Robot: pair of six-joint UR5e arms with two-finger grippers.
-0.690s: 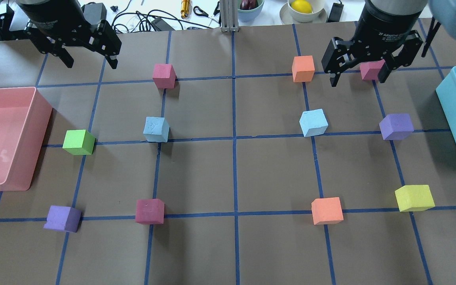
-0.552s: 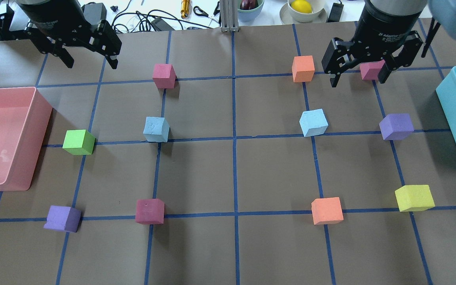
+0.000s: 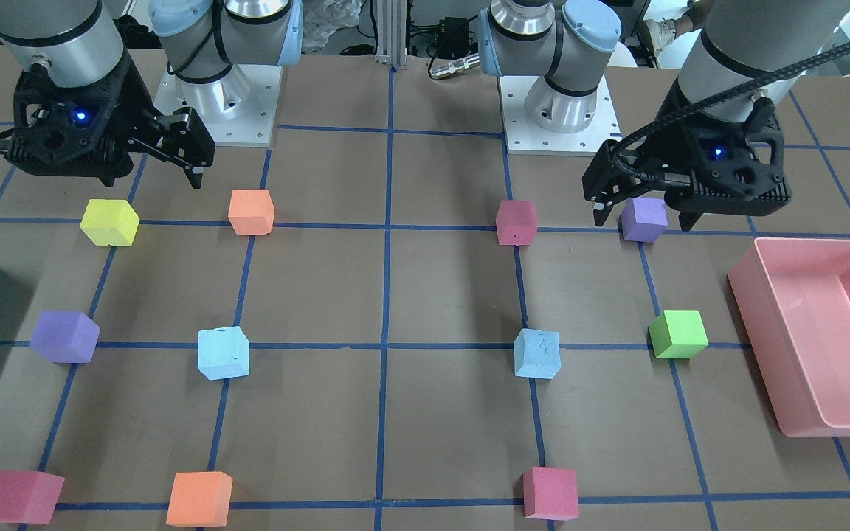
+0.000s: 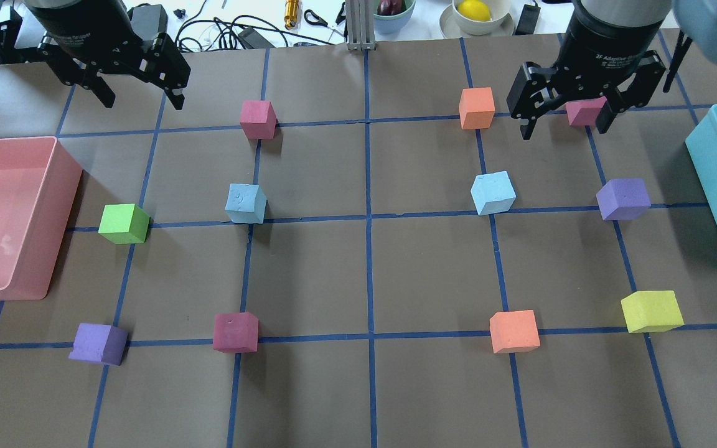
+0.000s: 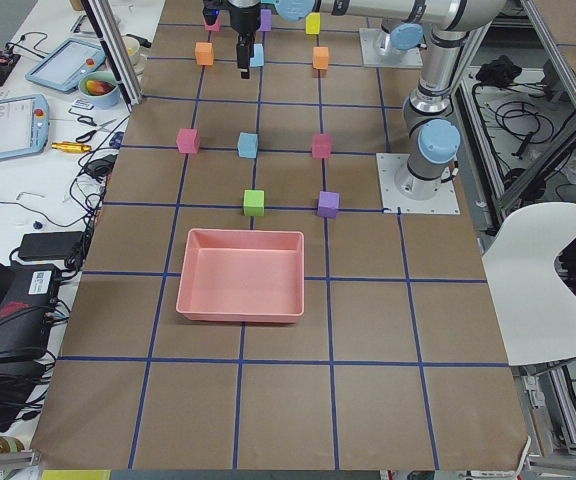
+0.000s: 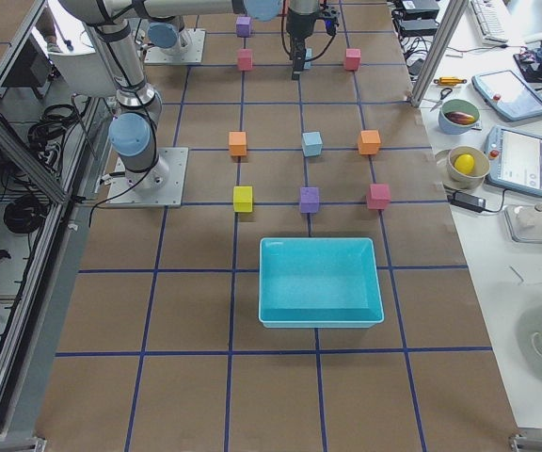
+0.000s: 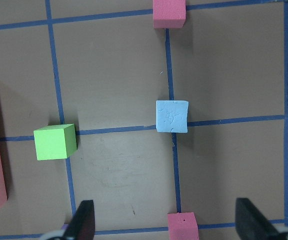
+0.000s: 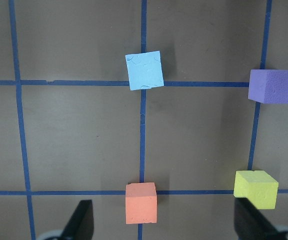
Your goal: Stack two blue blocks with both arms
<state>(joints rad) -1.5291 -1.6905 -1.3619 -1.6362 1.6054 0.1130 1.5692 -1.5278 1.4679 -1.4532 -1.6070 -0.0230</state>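
Two pale blue blocks rest apart on the brown table. One point(image 4: 246, 203) is left of centre and the other point(image 4: 493, 193) right of centre. The left wrist view shows the first point(image 7: 172, 116), the right wrist view the second point(image 8: 144, 70). My left gripper point(image 4: 142, 101) hangs open and empty above the far left of the table. My right gripper point(image 4: 562, 130) hangs open and empty above the far right. Both are well away from the blue blocks.
A pink bin point(image 4: 60, 186) stands at the left edge and a teal bin point(image 4: 707, 162) at the right edge. Other cubes sit on the grid: green point(image 4: 123, 223), purple point(image 4: 623, 199), orange point(image 4: 477, 108), yellow point(image 4: 651, 311), dark pink point(image 4: 235, 332).
Both grippers have shifted only slightly and stay open. No block has moved.
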